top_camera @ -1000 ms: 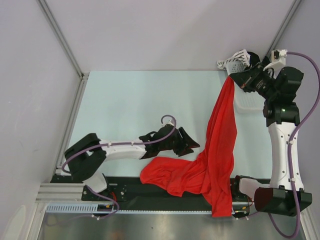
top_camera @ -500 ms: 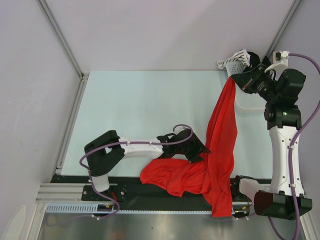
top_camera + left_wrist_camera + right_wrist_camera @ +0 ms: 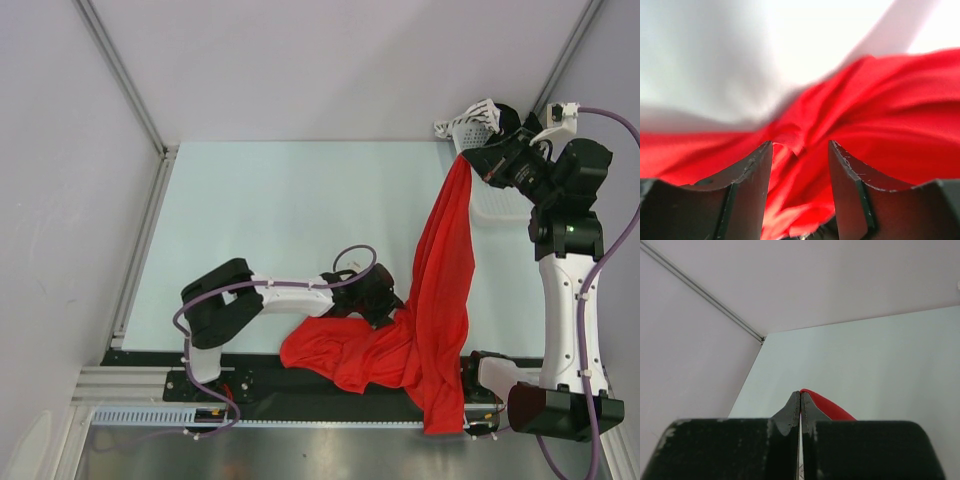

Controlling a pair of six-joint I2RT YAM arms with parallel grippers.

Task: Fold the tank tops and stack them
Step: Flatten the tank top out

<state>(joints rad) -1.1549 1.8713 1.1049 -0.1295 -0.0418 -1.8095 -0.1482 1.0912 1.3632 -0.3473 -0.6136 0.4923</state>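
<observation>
A red tank top lies heaped over the table's near edge: thin, limp cloth, likely to bunch, probably best taken by a hem. The left gripper, jaws parted, noses into its folds. At the table's far right corner the right gripper pinches one end aloft, a white mesh basket crowding it.

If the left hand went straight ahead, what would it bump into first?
Most likely the red tank top. The left hand is open, and the bunched cloth lies right before its tips, though depth is unclear.
</observation>
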